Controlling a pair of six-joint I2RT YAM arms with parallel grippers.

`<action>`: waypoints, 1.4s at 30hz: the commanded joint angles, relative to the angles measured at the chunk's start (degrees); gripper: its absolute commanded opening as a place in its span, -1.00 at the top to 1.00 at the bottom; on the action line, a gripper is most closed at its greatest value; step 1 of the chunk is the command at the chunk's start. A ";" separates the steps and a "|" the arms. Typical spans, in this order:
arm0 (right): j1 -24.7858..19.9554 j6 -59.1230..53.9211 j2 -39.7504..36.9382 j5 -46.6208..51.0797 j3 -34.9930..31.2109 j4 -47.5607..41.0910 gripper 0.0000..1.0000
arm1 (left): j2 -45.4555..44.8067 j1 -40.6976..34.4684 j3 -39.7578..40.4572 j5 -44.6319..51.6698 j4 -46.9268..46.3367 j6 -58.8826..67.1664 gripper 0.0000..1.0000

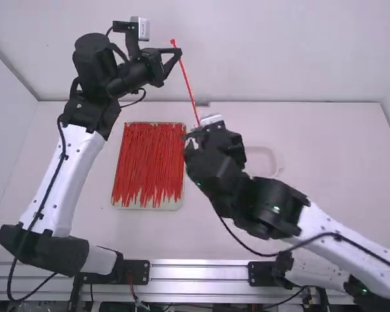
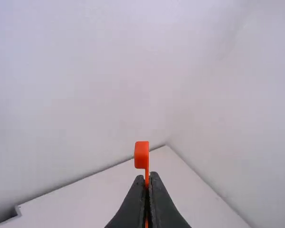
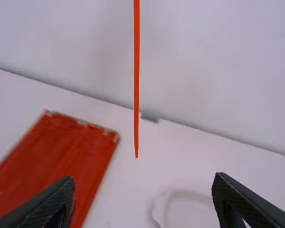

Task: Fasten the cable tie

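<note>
Lying near the cable tie, spare ties cover a board.

One lifted cable tie, one tray of loose ties, two pincers

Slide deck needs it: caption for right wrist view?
Open right gripper facing the free tip of the cable tie; spare ties lie on the table.

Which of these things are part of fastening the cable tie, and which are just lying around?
In the job: tie, clamped in left gripper; open right gripper near its tail.
Lying about: pile of spare ties on table.
</note>
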 commanded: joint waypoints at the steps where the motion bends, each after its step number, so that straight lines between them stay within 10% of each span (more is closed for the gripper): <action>1: 0.17 -5.14 -4.87 -5.62 1.38 0.72 -0.58 | 0.22 1.36 0.31 9.94 0.22 3.96 0.96; 19: -22.56 -22.60 -14.10 -46.64 1.20 7.28 -0.65 | 0.22 1.27 0.33 42.58 8.92 4.28 0.96; 42: -52.46 -13.09 4.55 -104.28 1.20 31.58 -0.65 | 0.22 0.94 0.33 42.56 19.98 0.00 0.96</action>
